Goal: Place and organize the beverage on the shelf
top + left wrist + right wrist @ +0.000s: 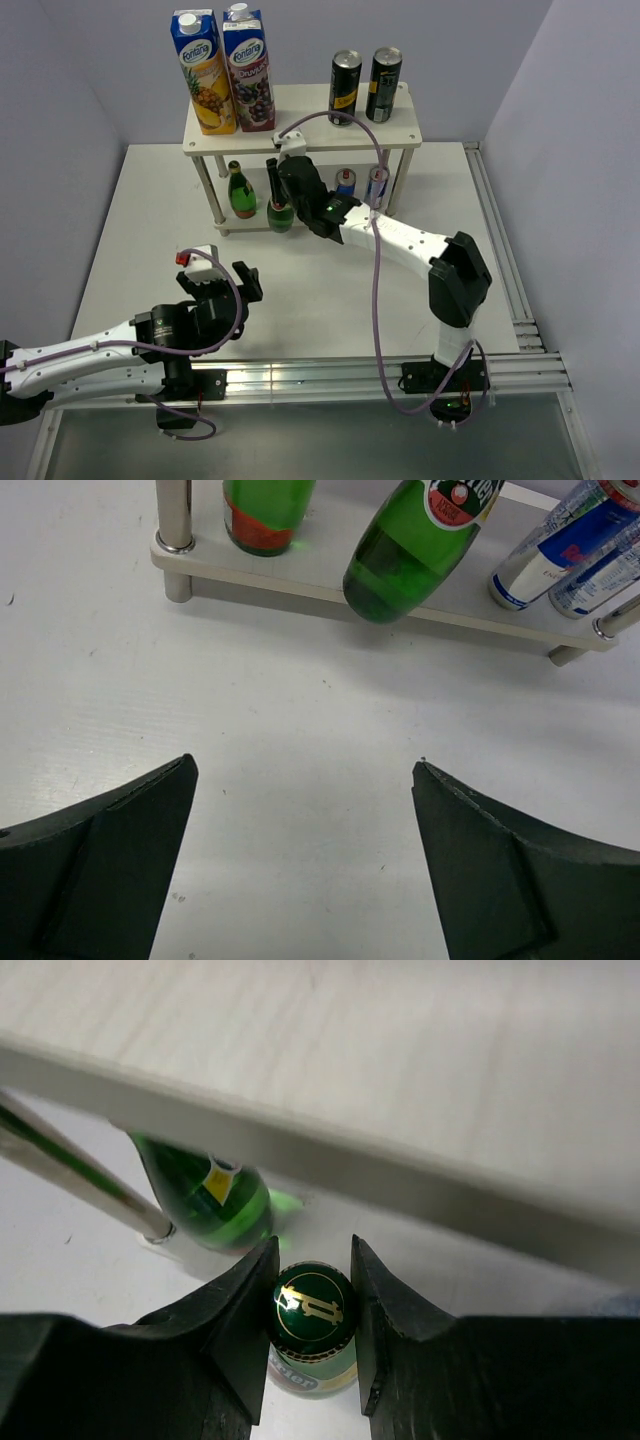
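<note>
The white two-tier shelf (300,112) stands at the back of the table. Two dark cans (365,85) are on its top board. On the lower board (300,572) stand a green bottle (240,190) at the left and two silver-blue cans (360,184) at the right. A second green bottle (280,213) leans at the lower board's front edge. My right gripper (285,185) is shut on its gold-marked cap (312,1305), under the top board (400,1050). My left gripper (304,763) is open over bare table, short of the shelf, holding nothing.
Two tall juice cartons (222,70) stand on the top board's left half. The shelf's thin legs (174,515) flank the lower tier. A metal rail (500,260) runs along the table's right and near edges. Grey walls close in behind.
</note>
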Tool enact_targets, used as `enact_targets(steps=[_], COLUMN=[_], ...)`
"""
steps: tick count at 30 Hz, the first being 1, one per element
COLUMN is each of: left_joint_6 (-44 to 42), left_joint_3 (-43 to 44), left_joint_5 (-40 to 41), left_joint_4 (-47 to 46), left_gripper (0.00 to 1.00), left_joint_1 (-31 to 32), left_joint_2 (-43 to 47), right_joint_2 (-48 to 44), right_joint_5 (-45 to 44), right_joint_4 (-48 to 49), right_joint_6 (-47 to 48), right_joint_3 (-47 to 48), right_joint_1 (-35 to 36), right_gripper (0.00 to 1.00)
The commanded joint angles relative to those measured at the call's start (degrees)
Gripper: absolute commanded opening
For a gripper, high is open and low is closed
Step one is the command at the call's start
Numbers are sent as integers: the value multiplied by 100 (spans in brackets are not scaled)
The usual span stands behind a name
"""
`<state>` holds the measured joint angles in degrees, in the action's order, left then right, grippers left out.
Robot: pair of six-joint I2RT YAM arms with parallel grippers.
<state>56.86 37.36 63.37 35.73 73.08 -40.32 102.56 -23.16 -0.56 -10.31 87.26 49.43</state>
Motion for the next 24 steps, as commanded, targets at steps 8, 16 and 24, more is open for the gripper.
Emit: enact_targets(steps=[8,16,24], left_joint_6=[484,387,255], left_joint_3=[-18,-142,-186], left_joint_5=[325,298,272], left_joint_4=[383,295,163], left_gripper=[95,95,94], left_joint_1=[128,224,260], left_joint_2=[76,533,586], right_joint_2=[747,1266,1064], right_joint_5=[-470,-804,-980], right_joint_4=[812,1014,1347], right_joint_6=[345,503,442], right_joint_3=[1678,1935,1408], right_joint_1=[-82,-83,-83], right_gripper=[0,0,0])
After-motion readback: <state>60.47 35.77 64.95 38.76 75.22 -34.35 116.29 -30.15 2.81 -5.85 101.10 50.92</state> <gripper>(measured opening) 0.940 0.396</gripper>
